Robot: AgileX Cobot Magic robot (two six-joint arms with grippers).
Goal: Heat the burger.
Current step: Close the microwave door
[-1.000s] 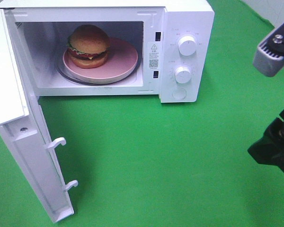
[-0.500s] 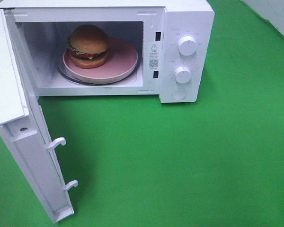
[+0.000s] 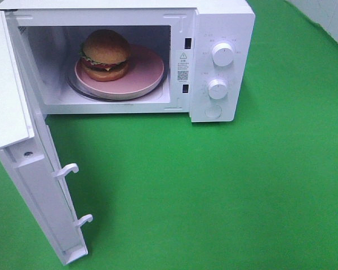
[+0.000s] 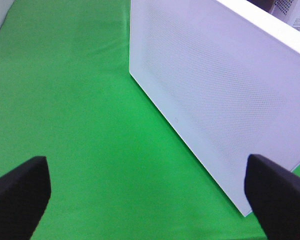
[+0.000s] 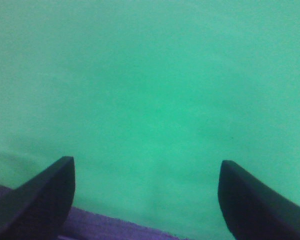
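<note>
Resting inside the open microwave (image 3: 225, 25), the burger (image 3: 105, 53) is sitting at its plate's (image 3: 145, 72) left edge; left gripper (image 4: 145, 167) and right gripper (image 5: 146, 164) are gaping, holding nothing.

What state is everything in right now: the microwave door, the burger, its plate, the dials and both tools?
Microwave door, swung wide open.
Burger, whole and upright on the plate, inside the microwave.
Pink plate, lying flat inside the microwave.
Upper dial and lower dial, settings too small to read.
Left tool, open and empty, near the door's outer face.
Right tool, open and empty, above the green cloth.
</note>
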